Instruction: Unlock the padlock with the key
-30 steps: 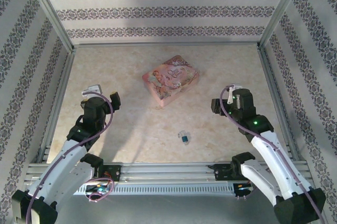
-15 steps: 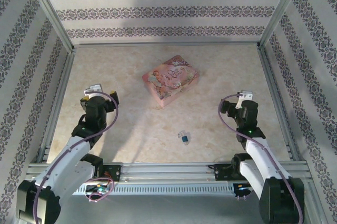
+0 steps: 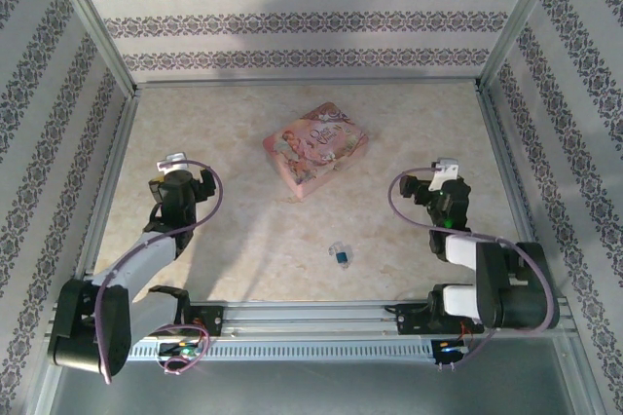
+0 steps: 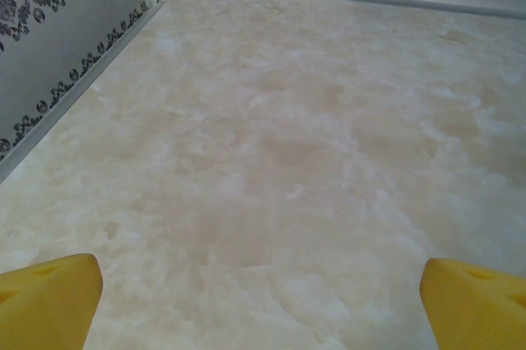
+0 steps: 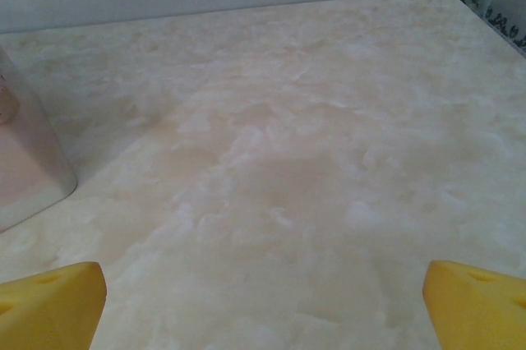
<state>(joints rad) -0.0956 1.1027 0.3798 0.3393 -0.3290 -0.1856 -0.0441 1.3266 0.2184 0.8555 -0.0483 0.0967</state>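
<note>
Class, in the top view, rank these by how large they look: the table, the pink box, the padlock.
1. table
2. pink box
3. padlock, far smaller than the box

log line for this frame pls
left tool: open, empty | right tool: open, empty | padlock: on table, between arms, untouched

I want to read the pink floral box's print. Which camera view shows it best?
Top external: the pink floral-printed rectangular box lies whole, lid facing the camera. The right wrist view catches just one pale side of it at the left edge. Left wrist faces the table's far corner.
</note>
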